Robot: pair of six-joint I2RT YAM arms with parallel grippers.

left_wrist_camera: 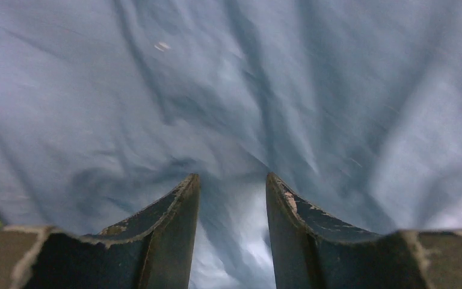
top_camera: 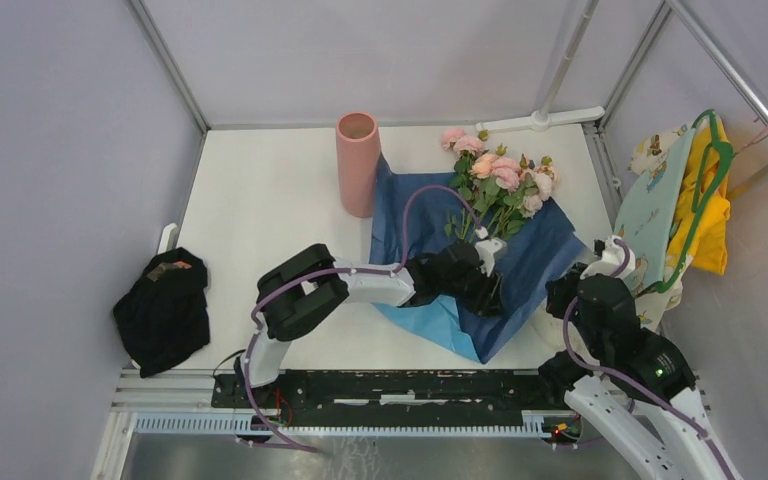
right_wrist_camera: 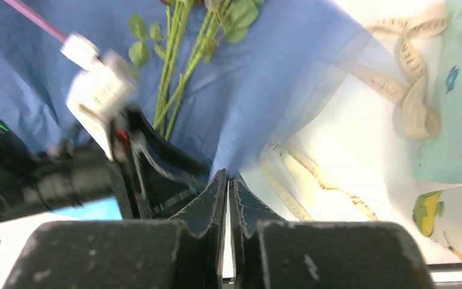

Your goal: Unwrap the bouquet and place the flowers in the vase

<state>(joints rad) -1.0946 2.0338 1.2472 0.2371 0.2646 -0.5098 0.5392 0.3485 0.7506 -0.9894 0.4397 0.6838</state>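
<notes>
Two claws at the paper [left_wrist_camera: 228, 78]: my left claw [left_wrist_camera: 233, 177], half-wide, should grip the blue sheet; right claw [right_wrist_camera: 227, 177] closed.

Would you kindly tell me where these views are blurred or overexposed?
Top external view: evenly lit, sharp, no glare on the vase. Left wrist view: the blue paper sheet is smeared, the fingers crisp. Right wrist view: the white connector is motion-blurred, the pale surface at right washed out.

The vase [top_camera: 358, 165] is matte salmon-pink against the white tabletop [top_camera: 260, 200]. The paper sheet [top_camera: 530, 255] is dark blue, light blue at its near edge, under pink, peach and cream roses [top_camera: 500, 172] on green stems [right_wrist_camera: 171, 66]
</notes>
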